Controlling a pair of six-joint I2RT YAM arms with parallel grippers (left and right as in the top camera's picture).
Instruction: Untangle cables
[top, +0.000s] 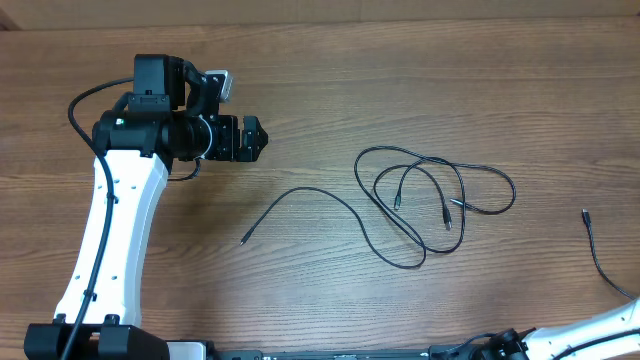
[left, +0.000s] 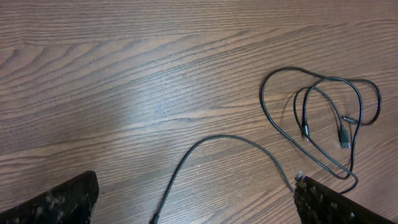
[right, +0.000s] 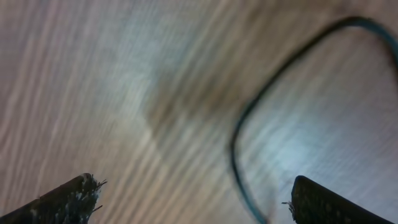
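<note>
overhead shows three cables (top: 446, 214), two tangled; left tool (left: 196, 180) and right tool (right: 193, 180) wide, empty.

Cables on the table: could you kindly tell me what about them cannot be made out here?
- Overhead: in the tangled loops, which strand crosses over which is too thin to tell.
- Overhead: the far-right cable is cut off by the frame edge.
- Right wrist: a blurred cable; its ends leave the frame.
</note>
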